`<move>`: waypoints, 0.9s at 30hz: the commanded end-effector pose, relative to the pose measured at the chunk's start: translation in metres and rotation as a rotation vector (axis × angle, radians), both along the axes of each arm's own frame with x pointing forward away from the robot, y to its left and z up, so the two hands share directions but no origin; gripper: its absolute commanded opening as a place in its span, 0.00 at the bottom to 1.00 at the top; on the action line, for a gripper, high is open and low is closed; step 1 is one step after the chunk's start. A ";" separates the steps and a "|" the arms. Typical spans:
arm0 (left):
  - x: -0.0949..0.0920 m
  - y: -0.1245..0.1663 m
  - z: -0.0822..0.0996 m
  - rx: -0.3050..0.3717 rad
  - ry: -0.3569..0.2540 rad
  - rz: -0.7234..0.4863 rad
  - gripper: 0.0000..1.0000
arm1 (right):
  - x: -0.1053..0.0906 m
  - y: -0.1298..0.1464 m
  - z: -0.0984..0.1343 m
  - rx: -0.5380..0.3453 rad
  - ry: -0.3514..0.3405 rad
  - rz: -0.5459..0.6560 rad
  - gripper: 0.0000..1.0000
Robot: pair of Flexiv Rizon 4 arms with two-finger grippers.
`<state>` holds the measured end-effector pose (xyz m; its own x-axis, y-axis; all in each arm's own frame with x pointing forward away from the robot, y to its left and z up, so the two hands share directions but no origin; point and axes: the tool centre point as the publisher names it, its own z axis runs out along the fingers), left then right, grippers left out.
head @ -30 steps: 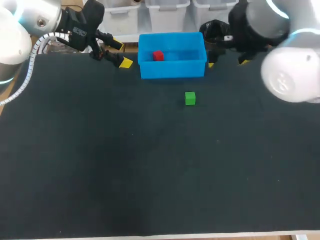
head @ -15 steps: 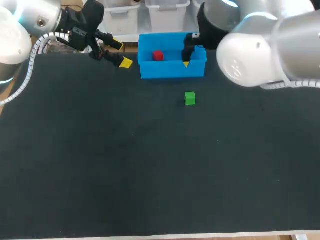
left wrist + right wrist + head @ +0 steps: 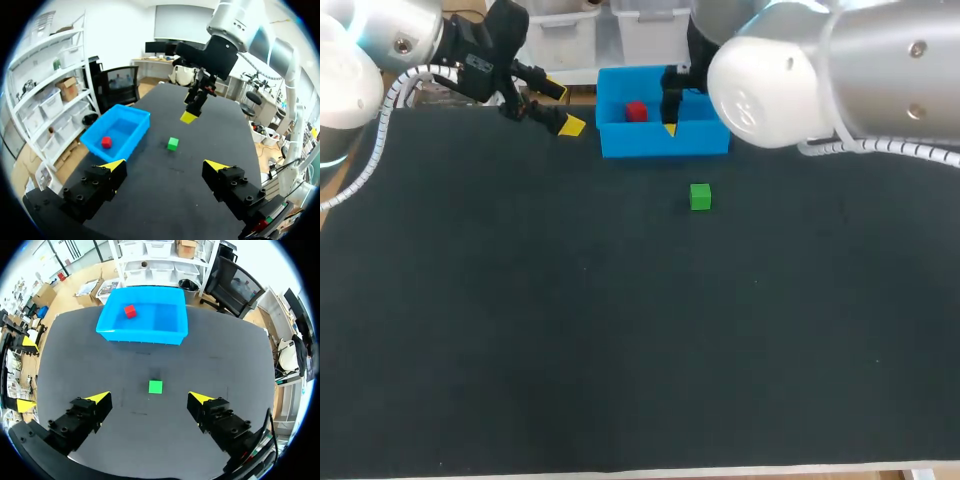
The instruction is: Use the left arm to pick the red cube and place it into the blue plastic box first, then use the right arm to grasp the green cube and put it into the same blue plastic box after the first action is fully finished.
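The red cube [image 3: 637, 111] lay inside the blue plastic box [image 3: 660, 145] at the far edge of the dark counter [image 3: 570, 330], while the green cube [image 3: 700, 196] sat on the counter near the box's front wall, apart from it. The left arm [image 3: 470, 60] hung beside the box's left end, its jaws spread wide and empty. The right arm [image 3: 790, 60] reached over the counter, its jaws likewise released and holding nothing, with the green cube on the counter ahead of them.

We saw the red cube [image 3: 637, 111] upright inside the blue plastic box [image 3: 640, 141]; green cube [image 3: 700, 196] sat outside, near its front wall.
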<state>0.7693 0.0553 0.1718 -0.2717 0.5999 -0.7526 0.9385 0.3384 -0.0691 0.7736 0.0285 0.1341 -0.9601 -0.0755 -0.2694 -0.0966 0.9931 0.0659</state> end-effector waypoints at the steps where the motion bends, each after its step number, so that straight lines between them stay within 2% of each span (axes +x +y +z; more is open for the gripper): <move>1: 0.000 0.001 -0.001 -0.004 -0.004 -0.003 1.00 | 0.000 -0.001 0.000 0.001 0.000 0.000 1.00; 16: 0.000 0.001 -0.001 -0.004 -0.004 -0.003 1.00 | 0.000 -0.001 0.000 0.001 0.000 0.000 1.00; 27: 0.000 0.001 -0.001 -0.004 -0.004 -0.003 1.00 | 0.004 -0.012 -0.011 -0.083 0.058 -0.034 1.00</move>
<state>0.7692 0.0552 0.1718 -0.2717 0.5999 -0.7525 0.9385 0.3384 -0.0691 0.7714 0.0133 0.1231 -0.9730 -0.0675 -0.2209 -0.0679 0.9977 -0.0060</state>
